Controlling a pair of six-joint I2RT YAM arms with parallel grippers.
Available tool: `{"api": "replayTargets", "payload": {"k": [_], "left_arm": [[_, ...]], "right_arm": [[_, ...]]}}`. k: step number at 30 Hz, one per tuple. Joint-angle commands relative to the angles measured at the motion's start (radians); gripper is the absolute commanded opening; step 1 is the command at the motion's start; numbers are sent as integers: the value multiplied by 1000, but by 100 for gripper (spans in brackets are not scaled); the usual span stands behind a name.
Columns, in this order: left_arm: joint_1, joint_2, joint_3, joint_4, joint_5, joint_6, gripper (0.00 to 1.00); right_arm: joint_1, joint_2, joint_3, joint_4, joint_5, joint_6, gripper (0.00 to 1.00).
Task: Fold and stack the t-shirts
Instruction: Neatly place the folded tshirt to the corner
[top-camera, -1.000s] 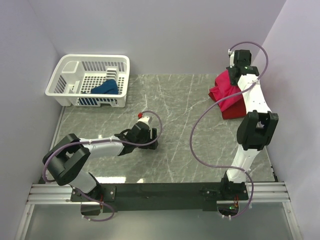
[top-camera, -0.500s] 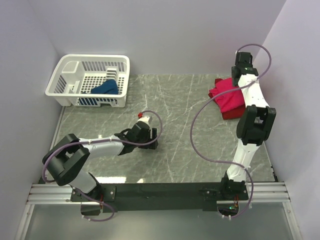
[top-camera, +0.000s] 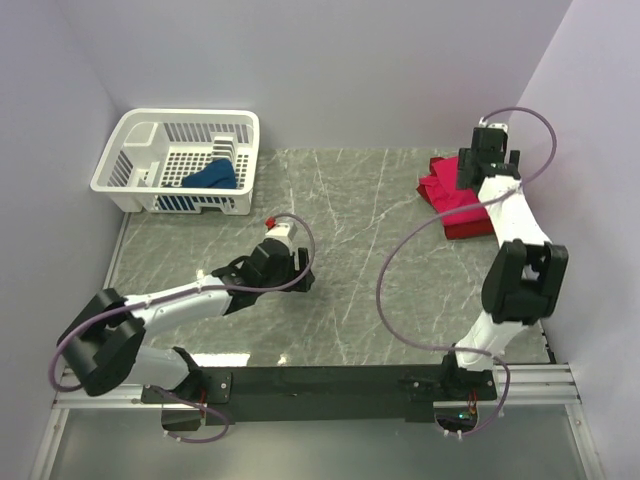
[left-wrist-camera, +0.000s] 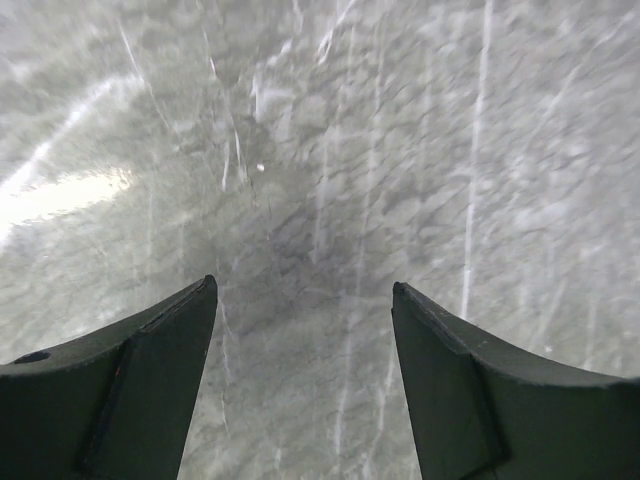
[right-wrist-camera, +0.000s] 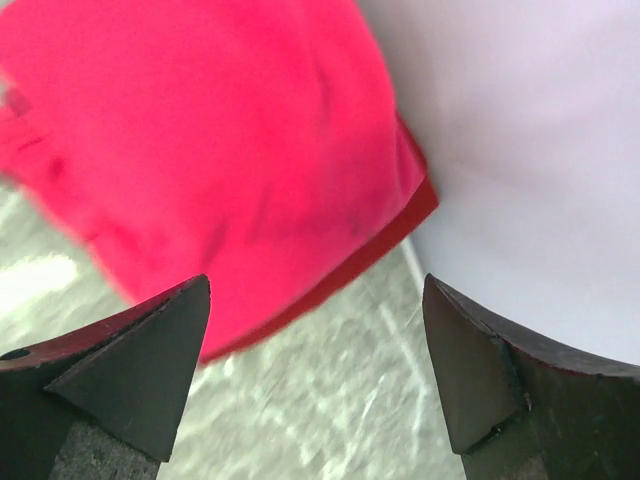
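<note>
A magenta t-shirt (top-camera: 448, 188) lies folded on a darker red t-shirt (top-camera: 468, 226) at the table's back right. My right gripper (top-camera: 478, 166) hovers over their far edge, open, with nothing between its fingers. In the right wrist view the magenta t-shirt (right-wrist-camera: 200, 130) fills the upper left, the darker red t-shirt's edge (right-wrist-camera: 392, 236) shows beneath it, and the right gripper (right-wrist-camera: 315, 300) stands wide apart. A dark blue t-shirt (top-camera: 212, 177) sits bunched in the basket. My left gripper (top-camera: 298, 278) is open above bare marble mid-table, as the left wrist view (left-wrist-camera: 305, 295) also shows.
A white lattice basket (top-camera: 150, 135) stands at the back left. The pale wall (right-wrist-camera: 520, 150) runs close along the right side of the stacked shirts. The grey marble table top (top-camera: 350, 220) lies between the arms.
The right gripper opened and let go of the magenta t-shirt, which settled flat onto the darker red one; the gripper drew back from the far wall. The left arm shifted slightly up and left.
</note>
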Motion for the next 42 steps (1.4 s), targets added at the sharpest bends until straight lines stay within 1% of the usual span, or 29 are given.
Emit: {"api": "replayTargets", "payload": {"k": [1,3,4,5,7,8,10,11,13,14,16,17,18,22,25,31,42], "left_arm": [[2,-82,10,-33,-42,-4,76],[2,-123,19,-48,-56,2,76],[2,-134,24,-76,-65,3,76],[2,-160,30,-88,-95,-1,76],[2,-186,34,-117,-117,2,76],[2,-214,36,-140,-138,3,76],[2,-243,36,-159,-162,8,76],[2,-272,37,-179,-183,10,77],[4,-303,37,-197,-200,11,77],[2,-330,37,-205,-214,13,77],[2,-358,33,-216,-229,13,78],[2,-382,27,-217,-235,13,78],[2,-396,27,-225,-240,13,78],[2,-438,25,-260,-292,-10,79],[4,-455,30,-282,-320,-7,79],[2,-466,30,-279,-338,2,79],[2,-479,8,-230,-312,46,78]], "right_arm": [[75,-160,-105,91,-3,75,93],[106,-238,-191,85,2,97,93],[185,-262,-220,82,26,127,93],[215,-307,-272,79,36,140,93],[272,-353,-323,66,34,189,93],[319,-391,-343,59,21,215,93],[355,-436,-406,48,-24,281,93],[387,-480,-449,48,-86,301,93],[413,-528,-487,42,-127,370,93],[425,-574,-529,46,-191,394,93],[431,-623,-581,66,-272,447,93],[434,-667,-633,80,-306,460,93],[442,-690,-659,112,-373,477,93],[451,-772,-759,169,-453,488,93],[450,-818,-807,180,-443,473,93],[450,-890,-814,135,-391,430,94],[450,-916,-816,97,-355,399,94]]}}
